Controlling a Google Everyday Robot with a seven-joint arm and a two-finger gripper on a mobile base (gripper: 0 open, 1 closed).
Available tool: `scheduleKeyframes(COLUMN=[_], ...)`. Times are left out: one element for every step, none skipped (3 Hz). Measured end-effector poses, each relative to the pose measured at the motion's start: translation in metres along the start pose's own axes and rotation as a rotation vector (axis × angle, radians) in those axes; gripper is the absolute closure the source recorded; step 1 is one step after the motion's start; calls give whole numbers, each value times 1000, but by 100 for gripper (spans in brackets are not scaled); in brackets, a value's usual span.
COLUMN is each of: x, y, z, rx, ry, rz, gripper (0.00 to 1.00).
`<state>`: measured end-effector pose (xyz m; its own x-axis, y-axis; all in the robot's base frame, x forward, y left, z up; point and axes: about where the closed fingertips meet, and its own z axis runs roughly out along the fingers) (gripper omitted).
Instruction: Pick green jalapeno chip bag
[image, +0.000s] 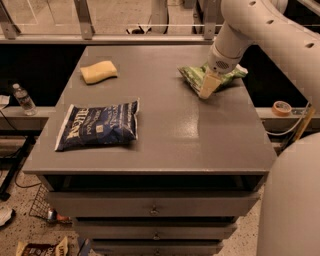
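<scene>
**Gripper set over the green bag at the back-right of the table**

On the grey table (165, 145), the large dark blue bag (97, 125) was seen lying flat near the front-left corner. The pale yellow sponge-like block (98, 71) was found behind it, near the back-left corner. Both were well apart from the work and were not judged to be in the way.

The green jalapeno chip bag (191, 75) was placed toward the back-right corner, close to the right edge. Its long axis appeared to run roughly parallel to the back edge, though its middle was covered by the wrist. The gripper (206, 89) was positioned directly over the bag's front-left part, so the bag lay beneath it and slightly to its back and right. Whether contact had been made, or the tip was only held just above the foil, could not be told. How wide the gripper stood, and whether anything was clamped in it, could not be made out either.

The white arm (260, 30) was brought in from beyond the back-right corner and slanted down toward the front-left, with the wrist tilted, not vertical. The coming move was judged to turn on a grasp across the bag's short width, followed by a lift.
</scene>
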<state>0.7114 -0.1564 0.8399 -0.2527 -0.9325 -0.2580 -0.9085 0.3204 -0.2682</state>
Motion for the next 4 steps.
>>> scheduleKeyframes(x=[-3, -14, -42, -59], y=[-1, -3, 2, 11], z=[-4, -22, -68, -102], rx=[9, 40, 97, 125], ry=[-6, -55, -175, -262], rz=[-5, -23, -84, -136], gripper=[73, 96, 100, 100])
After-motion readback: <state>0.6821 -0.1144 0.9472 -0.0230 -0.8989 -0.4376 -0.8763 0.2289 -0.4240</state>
